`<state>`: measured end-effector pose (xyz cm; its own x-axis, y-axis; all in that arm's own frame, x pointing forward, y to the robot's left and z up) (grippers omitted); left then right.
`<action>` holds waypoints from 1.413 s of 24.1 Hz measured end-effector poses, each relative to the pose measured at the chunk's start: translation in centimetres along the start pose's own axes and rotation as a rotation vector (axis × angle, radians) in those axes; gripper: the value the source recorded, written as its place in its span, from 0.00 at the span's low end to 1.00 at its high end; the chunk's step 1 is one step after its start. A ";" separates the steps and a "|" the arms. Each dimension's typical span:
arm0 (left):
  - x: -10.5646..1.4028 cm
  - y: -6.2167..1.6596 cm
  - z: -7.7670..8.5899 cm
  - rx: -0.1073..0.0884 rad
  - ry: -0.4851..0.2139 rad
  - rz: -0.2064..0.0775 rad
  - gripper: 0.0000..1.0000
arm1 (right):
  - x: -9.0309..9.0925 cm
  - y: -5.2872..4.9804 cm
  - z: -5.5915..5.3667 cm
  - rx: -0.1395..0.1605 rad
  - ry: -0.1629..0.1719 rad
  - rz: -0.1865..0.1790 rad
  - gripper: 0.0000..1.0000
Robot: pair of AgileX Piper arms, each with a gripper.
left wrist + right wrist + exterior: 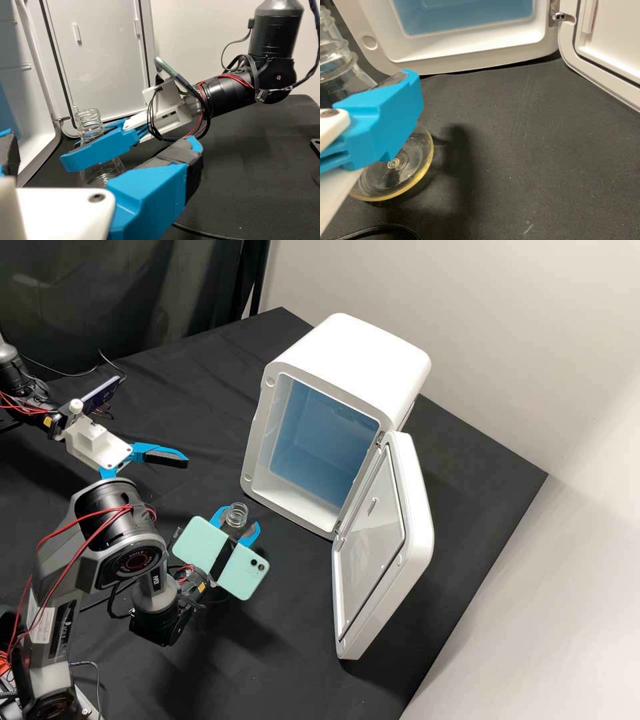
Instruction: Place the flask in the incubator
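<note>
The clear glass flask stands without a cap on the black bench, just in front of the incubator's open mouth. My right gripper is shut on the flask, one blue finger against its side below the neck. The white incubator has a pale blue inside, and its door is swung wide open to the right. My left gripper hangs open and holds nothing, to the left of and behind the flask; one of its fingers shows near the camera.
The bench ends at an edge right of the incubator, with a white wall beyond. A mint-green phone sits on the right arm's wrist. Black curtains hang at the back left. Bare bench lies between the flask and the incubator's front rim.
</note>
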<state>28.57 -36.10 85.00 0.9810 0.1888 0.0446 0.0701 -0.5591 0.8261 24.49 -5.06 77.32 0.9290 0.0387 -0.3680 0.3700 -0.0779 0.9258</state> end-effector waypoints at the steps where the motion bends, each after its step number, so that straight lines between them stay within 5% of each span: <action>1: 0.0 0.00 0.0 0.000 0.000 0.000 1.00 | 0.0 0.1 0.1 -0.001 -0.003 0.004 0.00; 7: 0.0 0.00 0.0 0.000 0.000 0.000 1.00 | -0.2 1.5 1.0 0.008 -0.039 0.051 0.00; 34: 0.0 0.00 0.0 0.000 0.000 0.000 1.00 | 0.0 5.2 1.6 0.013 -0.037 0.180 0.00</action>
<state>28.57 -36.10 85.00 0.9810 0.1888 0.0446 0.0701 -0.5591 0.8261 26.42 -7.01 82.02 0.9799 -0.0133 -0.1991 0.1971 -0.0928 0.9760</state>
